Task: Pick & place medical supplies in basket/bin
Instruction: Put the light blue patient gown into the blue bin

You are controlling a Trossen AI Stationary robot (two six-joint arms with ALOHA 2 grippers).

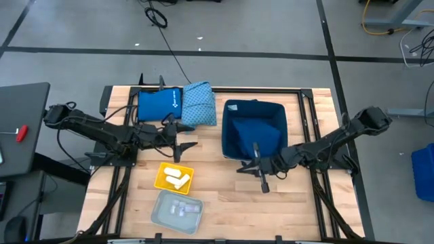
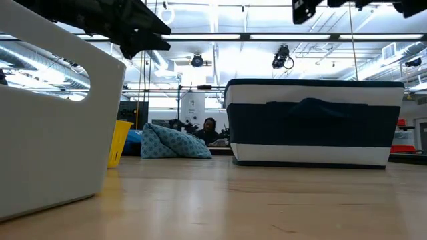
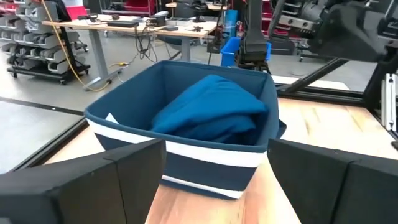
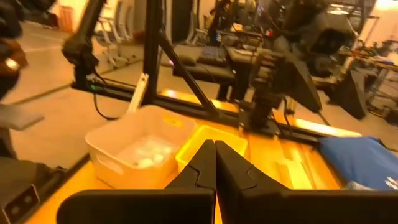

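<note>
The basket (image 1: 252, 129) sits right of center on the bench (image 1: 224, 196), with a folded cloth (image 1: 256, 135) inside it. Two pouches (image 1: 178, 105) lie side by side to its left, at the bench's far edge. Two trays (image 1: 175, 193) sit at the near edge, one behind the other.

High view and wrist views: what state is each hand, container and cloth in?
Left hand: open, empty.
Right hand: shut, empty.
Navy basket: upright, blue cloth bundled inside.
Yellow tray: holds white tubes.
White bin: holds vials.
Teal cloth: folded, on table.
</note>
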